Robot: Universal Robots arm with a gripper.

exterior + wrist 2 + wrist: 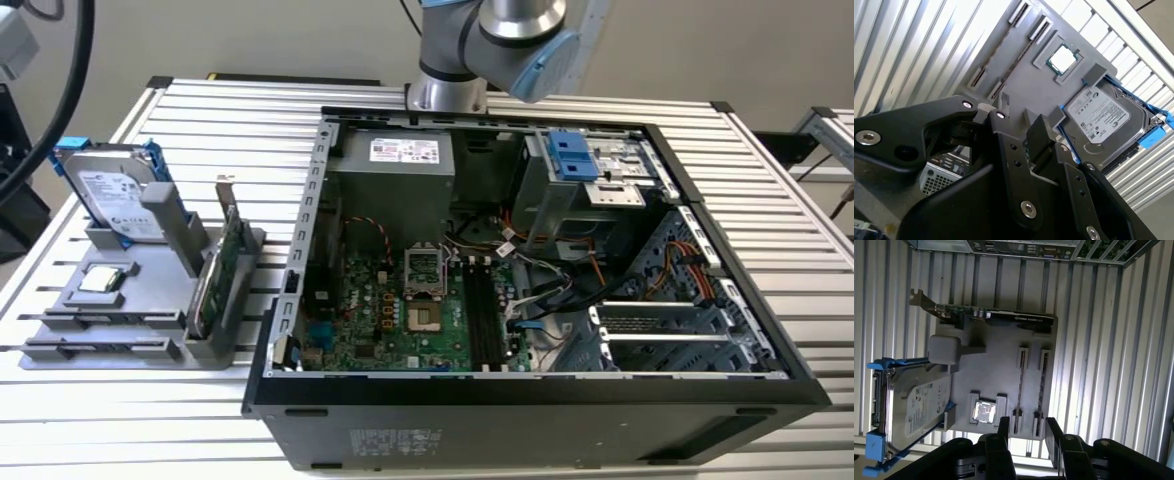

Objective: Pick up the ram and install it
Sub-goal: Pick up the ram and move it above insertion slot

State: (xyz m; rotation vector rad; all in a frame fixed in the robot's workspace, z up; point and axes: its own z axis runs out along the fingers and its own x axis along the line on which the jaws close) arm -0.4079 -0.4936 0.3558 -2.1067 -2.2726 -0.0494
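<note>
The gripper (1028,426) hangs above the grey holder (994,355) with its two dark fingers (1004,437) spread apart and nothing between them; the second wrist view shows the gripper (1021,112) the same way, jaws parted and empty. The ram (1043,385) stands on its long edge in one of the holder's two parallel slots, the one farther from the processor chip (984,411), and it appears as a thin dark line in both wrist views (999,44). A second stick (1020,385) of the same look stands in the neighbouring slot, just beside it and parallel to it. The gripper touches neither. On the same holder, the silver hard drive (919,405) with blue rails leans at one end, and the green card (999,315) with its metal bracket stands on edge along another side. In the exterior view the holder (134,290) sits on the slatted metal table (200,110) at that view's left, carrying the hard drive (114,190), the green card (220,270) and the processor chip (104,280). Just beside it, toward that view's right, the open computer case (534,410) lies on its side. Inside it is the motherboard (387,310), whose long black slots (483,315) run side by side near its middle. The arm (507,40) rises behind the case.
</note>
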